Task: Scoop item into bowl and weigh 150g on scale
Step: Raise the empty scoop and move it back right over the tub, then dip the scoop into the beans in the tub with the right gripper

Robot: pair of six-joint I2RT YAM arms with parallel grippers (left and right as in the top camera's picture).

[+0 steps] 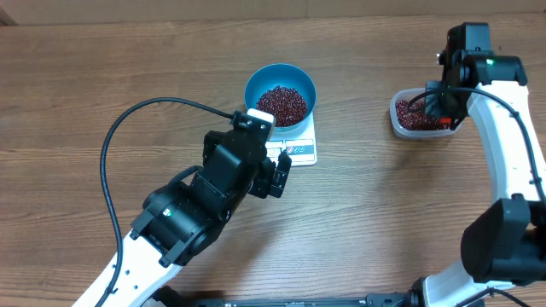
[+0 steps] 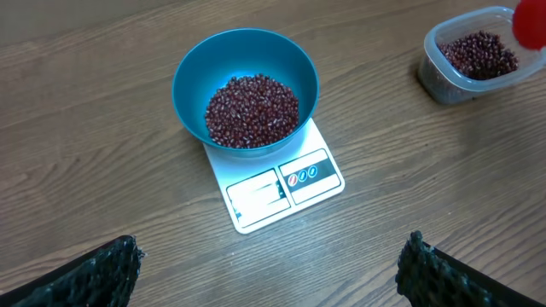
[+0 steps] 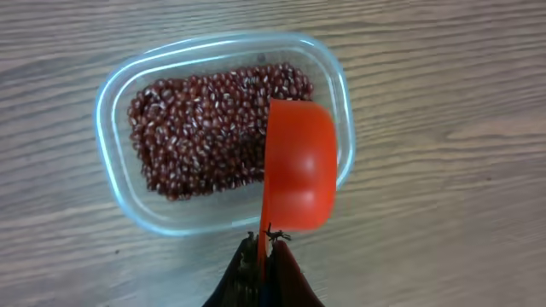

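The blue bowl [image 1: 252, 83] stands on the white scale [image 1: 304, 153] and holds a heap of dark red beans [image 1: 282, 104]. From the left wrist, bowl [image 2: 192, 72], beans [image 2: 252, 109] and scale [image 2: 256, 200] lie ahead. My left gripper [image 1: 278, 176] hovers just in front of the scale, wide open and empty [image 2: 271, 256]. My right gripper [image 3: 266, 243] is shut on the handle of a red scoop [image 3: 299, 166]. The scoop hangs over the right end of a clear tub [image 3: 111, 111] of beans [image 3: 205, 128]. No beans show on the scoop.
The clear tub [image 1: 398, 126] sits on the wooden table right of the scale, under the right arm [image 1: 503, 128]. A black cable [image 1: 111, 145] loops left of the left arm. The tub [image 2: 439, 81] and red scoop [image 2: 531, 26] also show at the left wrist view's top right.
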